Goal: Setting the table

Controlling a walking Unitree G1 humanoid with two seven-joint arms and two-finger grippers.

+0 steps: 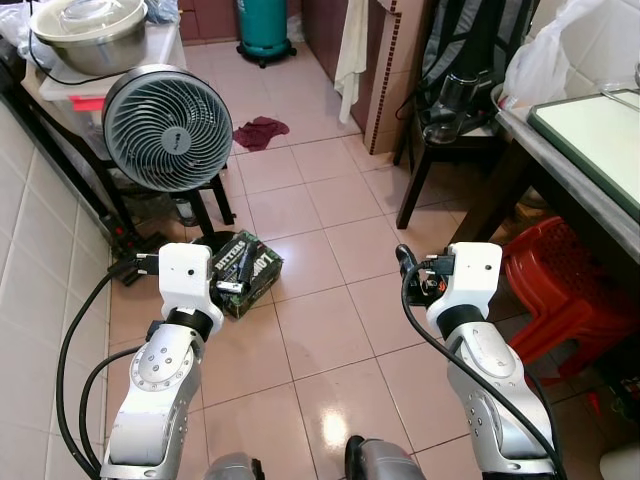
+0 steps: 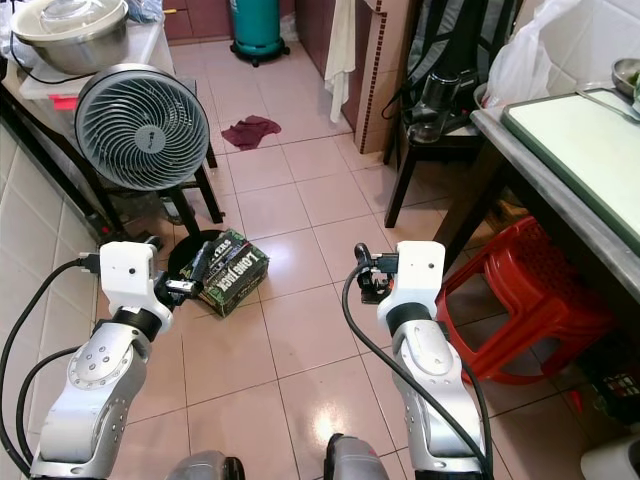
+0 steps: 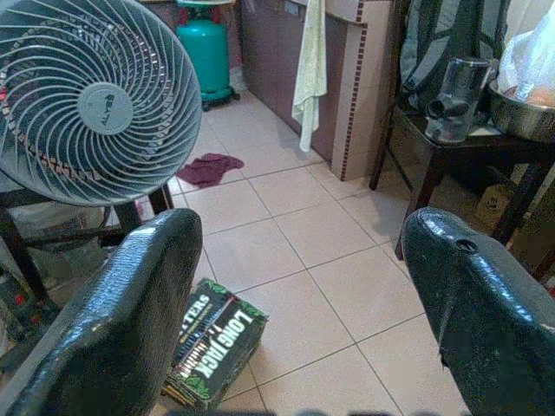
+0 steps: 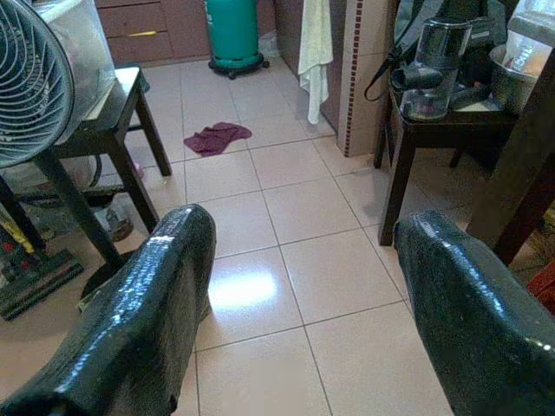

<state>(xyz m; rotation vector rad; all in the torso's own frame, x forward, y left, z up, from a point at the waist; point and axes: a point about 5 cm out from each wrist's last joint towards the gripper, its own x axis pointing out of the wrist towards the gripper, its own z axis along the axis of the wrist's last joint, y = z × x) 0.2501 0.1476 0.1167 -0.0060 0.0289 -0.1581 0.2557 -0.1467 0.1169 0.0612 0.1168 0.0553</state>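
Observation:
The table (image 1: 553, 172) stands at the right, with a grey edge and a white, green-rimmed board (image 1: 592, 135) lying on top. A metal bowl (image 2: 628, 74) shows at its far corner. Both arms are raised over the tiled floor, short of the table. My left gripper (image 3: 303, 269) is open, its black fingers (image 3: 130, 303) wide apart and holding nothing. My right gripper (image 4: 299, 269) is open and empty too, its fingers (image 4: 147, 303) aimed across the floor toward a dark chair.
A round fan (image 1: 167, 127) on a stand is at the left, with a green-black box (image 1: 250, 272) on the floor below it. A red plastic stool (image 1: 562, 290) sits under the table. A dark chair with a blender jar (image 1: 447, 108), a teal gas cylinder (image 1: 263, 25) and a maroon rag (image 1: 260, 131) lie ahead.

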